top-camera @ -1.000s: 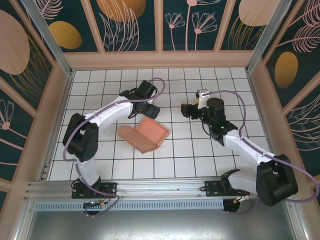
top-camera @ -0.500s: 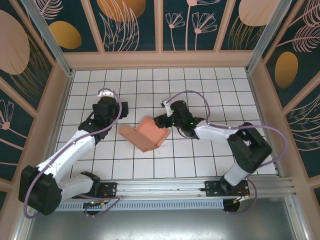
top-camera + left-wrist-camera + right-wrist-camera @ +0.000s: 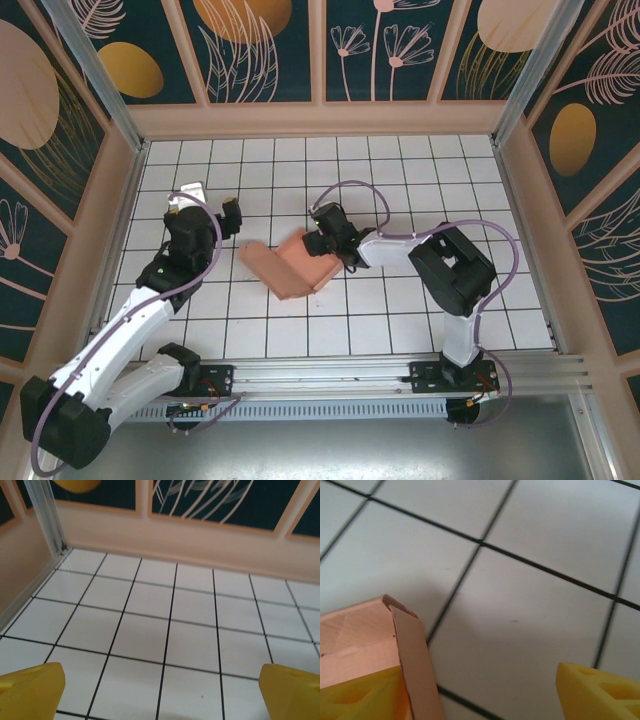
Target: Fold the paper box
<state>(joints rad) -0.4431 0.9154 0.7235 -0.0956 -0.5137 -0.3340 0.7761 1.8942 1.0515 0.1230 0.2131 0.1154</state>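
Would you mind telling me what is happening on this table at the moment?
Two robot arms are working on a salmon-pink paper box that lies partly folded on the tiled table. The right gripper is at the box's far right corner, with its jaws open astride an upright wall: one finger is inside the box and the other outside. The left gripper is open and empty, over bare tiles to the left of the box.

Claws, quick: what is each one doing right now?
Left claw: open, empty.
Right claw: open, straddling a wall of the paper box, not clamped.
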